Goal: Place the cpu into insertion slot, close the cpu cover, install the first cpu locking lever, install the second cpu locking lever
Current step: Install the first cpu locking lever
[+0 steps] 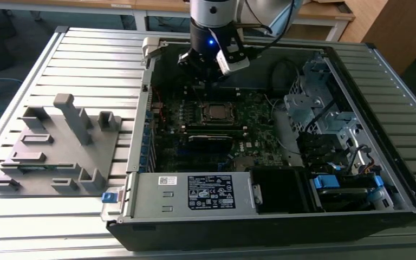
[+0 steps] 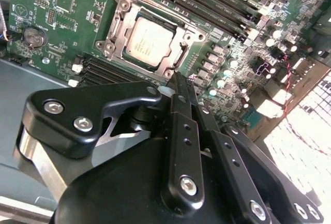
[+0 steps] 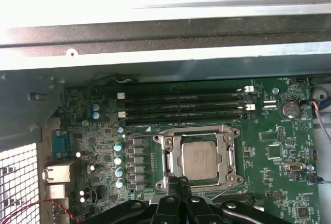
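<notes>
Hovering end effector (image 3: 178, 181), seated cpu (image 3: 199, 161), white label (image 1: 212, 192)

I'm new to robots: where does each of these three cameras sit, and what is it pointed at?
Exterior view: off the arm, above the computer case, looking down into it; the arm's end effector hangs over the motherboard.
First wrist view: on the arm, facing the cpu and memory slots past the shut end effector.
Second wrist view: on the arm, facing the cpu along the black end effector.
Both wrist views share the cpu and the end effector's tips.
</notes>
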